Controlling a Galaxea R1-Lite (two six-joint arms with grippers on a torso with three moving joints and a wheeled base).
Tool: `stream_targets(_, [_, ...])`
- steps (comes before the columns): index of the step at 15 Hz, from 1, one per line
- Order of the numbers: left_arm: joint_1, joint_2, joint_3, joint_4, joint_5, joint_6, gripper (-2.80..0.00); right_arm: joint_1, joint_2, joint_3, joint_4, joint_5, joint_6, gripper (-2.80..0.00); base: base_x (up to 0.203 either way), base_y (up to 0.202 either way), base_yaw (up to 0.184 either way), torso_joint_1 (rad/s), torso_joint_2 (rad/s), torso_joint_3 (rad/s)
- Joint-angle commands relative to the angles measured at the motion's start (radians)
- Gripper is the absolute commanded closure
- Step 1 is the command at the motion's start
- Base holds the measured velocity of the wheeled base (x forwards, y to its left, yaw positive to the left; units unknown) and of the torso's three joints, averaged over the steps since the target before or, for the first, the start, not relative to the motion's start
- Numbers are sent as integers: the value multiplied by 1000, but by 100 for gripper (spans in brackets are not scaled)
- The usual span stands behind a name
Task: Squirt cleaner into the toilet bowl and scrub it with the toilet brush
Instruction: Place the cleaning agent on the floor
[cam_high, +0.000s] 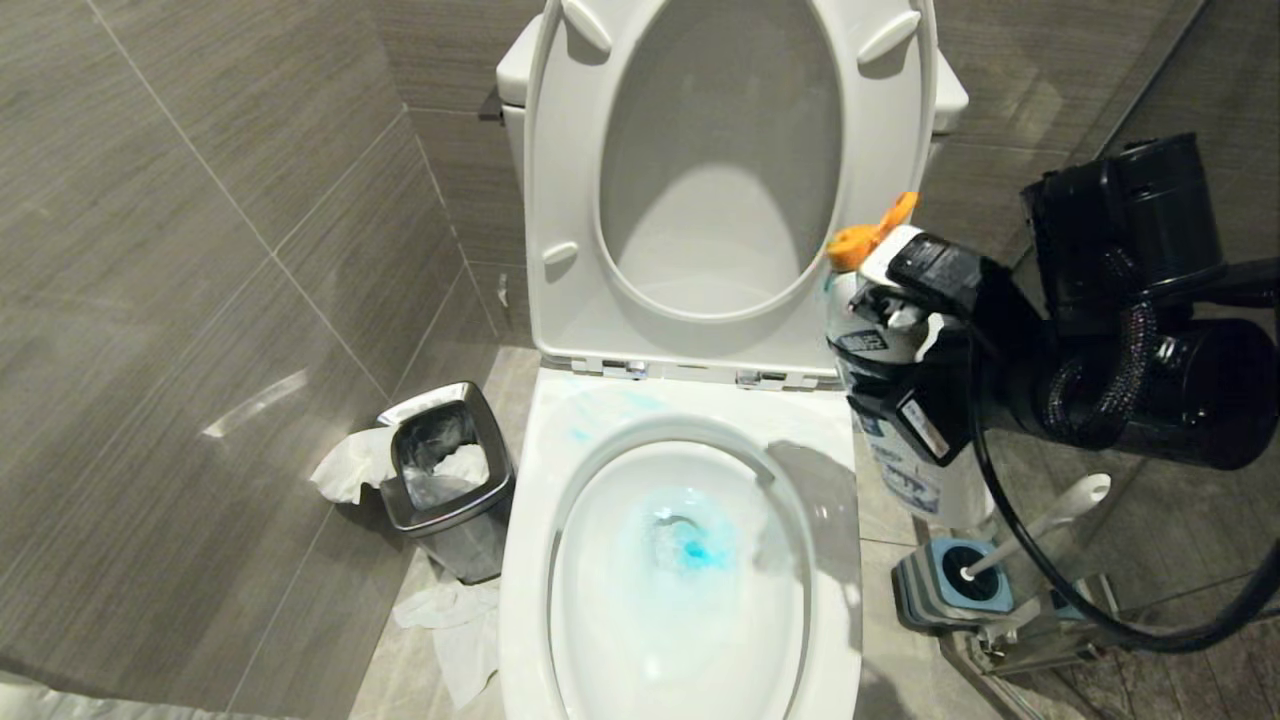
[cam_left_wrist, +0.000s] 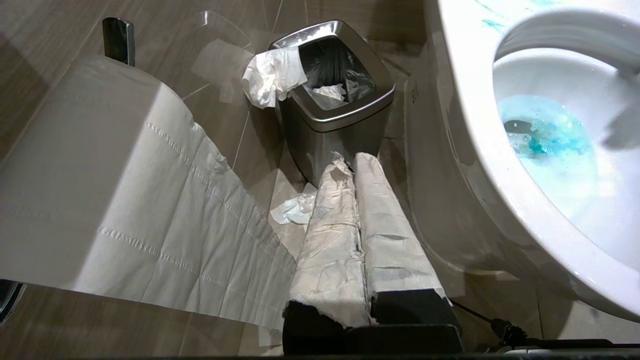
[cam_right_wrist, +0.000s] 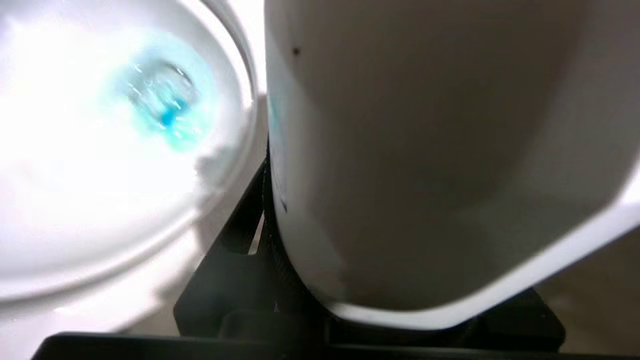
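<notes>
Right gripper: at the right of the head view, beside the bowl's right edge, jaws clamped about a white cleaner bottle with an orange cap; bottle held roughly upright, cap uppermost.

Left gripper: seen only in its own wrist view, paper-wrapped fingers pressed together, holding nothing, pointing toward the steel waste bin.

Toilet bowl: centre and lower centre of the head view, seat and lid raised against the tank.

Cleaner: teal-blue pool around the drain at the bowl's bottom; pale turquoise smears on the rim's back ledge, upper left of the opening.

Toilet brush: lower right of the head view, standing tilted in its blue-and-grey holder on the floor, below the held bottle.

Steel waste bin: left of the bowl, crumpled tissue beside and below it.

Toilet paper roll: fills the left of the left wrist view.
</notes>
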Motion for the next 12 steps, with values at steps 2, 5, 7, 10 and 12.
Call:
stream_targets(2, [1,2,0,0,0,-1,0,-81,-68,54,3,54,186,0,0,0,0,0,0,0])
stream_targets(5, [0,2,0,0,0,-1,0,-164,-165,167,-2,113,259,0,0,0,0,0,0,0])
stream_targets(7, [1,2,0,0,2,5,0,-242,-220,219,-6,123,295,0,0,0,0,0,0,0])
stream_targets(10, [0,2,0,0,0,2,0,-367,-262,267,-59,129,299,0,0,0,0,0,0,0])
stream_targets(12, [1,2,0,0,0,2,0,-438,-256,281,-154,149,292,0,0,0,0,0,0,0])
